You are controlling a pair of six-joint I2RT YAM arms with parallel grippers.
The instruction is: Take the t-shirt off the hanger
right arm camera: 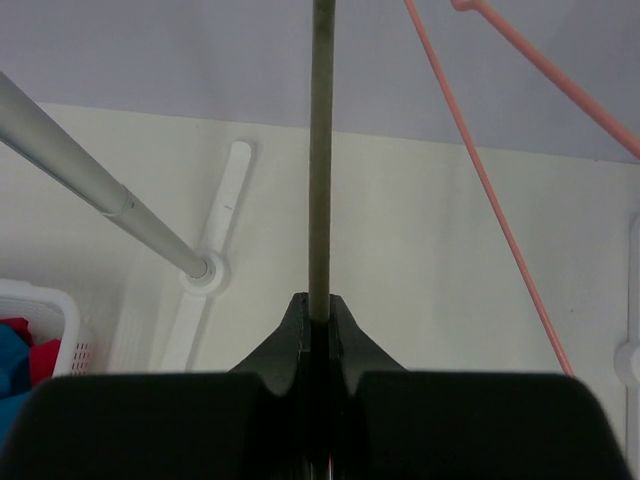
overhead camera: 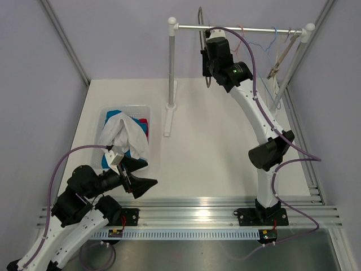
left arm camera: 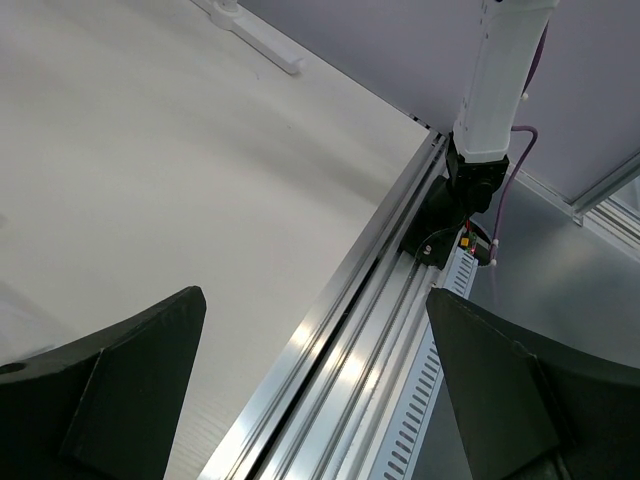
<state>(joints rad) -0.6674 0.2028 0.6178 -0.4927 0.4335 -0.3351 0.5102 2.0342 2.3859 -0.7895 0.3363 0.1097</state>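
Grip first: right gripper (right arm camera: 320, 318) is clamping narrow on the thin grey hanger (right arm camera: 321, 150), jaws nearly closed w/ the wire running straight up between them. No fabric is showing on that wire in the wrist view, so it's looking bare.

Up top the hanger seems to be hooking over the rail (overhead camera: 248, 29), though the hook itself is hard to make out. A pink hanger (right arm camera: 480, 180) is slanting close by on the r. side.

Risks, as I'm judging them:
- Wire is thin and round, so it may be twisting or slipping in the jaws if the arm is swinging.
- Pulling sideways w/o lifting first could be dragging the rail and rocking the rack post (overhead camera: 171, 62).
- Pink hanger could be snagging on the way out.

T-shirt (overhead camera: 127, 135) is lying white and crumpled over the basket (overhead camera: 107, 113) at the table's (overhead camera: 214, 152) l. side, partly spilling over the near rim. Left gripper (overhead camera: 138, 176) is hovering just beside it, jaws wide, holding nothing. A careless sweep there could be dragging the cloth off the rim.
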